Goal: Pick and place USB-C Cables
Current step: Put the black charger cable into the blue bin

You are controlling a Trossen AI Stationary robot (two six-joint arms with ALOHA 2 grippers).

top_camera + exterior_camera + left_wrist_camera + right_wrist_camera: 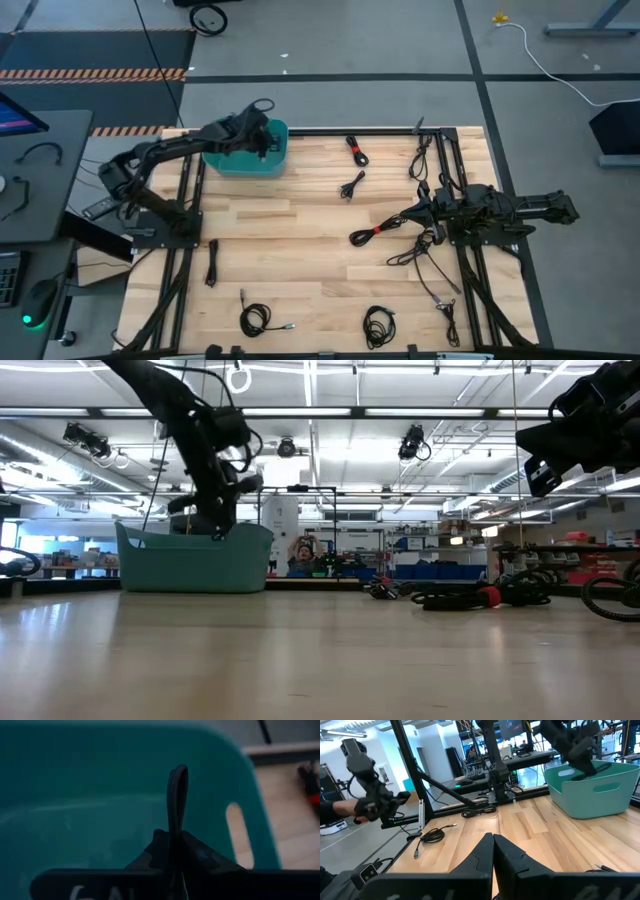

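The teal bin (240, 160) stands at the table's far left. My left gripper (263, 140) hangs over the bin, pointing down into it (100, 795), and is shut on a black USB-C cable (177, 795). My right gripper (493, 840) is shut and empty, raised above the table's right side (418, 212) beside a red-tied cable (372, 232). Other black cables lie flat on the wood: one with a red tie (357, 150), a small one (352, 185), a straight bundle (212, 262) and two coils at the near edge (255, 318) (380, 325). My left gripper pinches a narrow loop of the black cable (176, 827) between its two fingers. The loop's bend (178, 770) sticks out past the fingertips toward the bin's floor. The fingers come from above, pointing down. The rest of the cable is hidden behind the gripper.
More loose cables lie by the right arm's base (420, 160) (440, 290). Black frame rails (185, 200) run along both table sides. A bare strip of wood lies mid-table (300, 250). A person (303, 555) stands in the room beyond the far edge.
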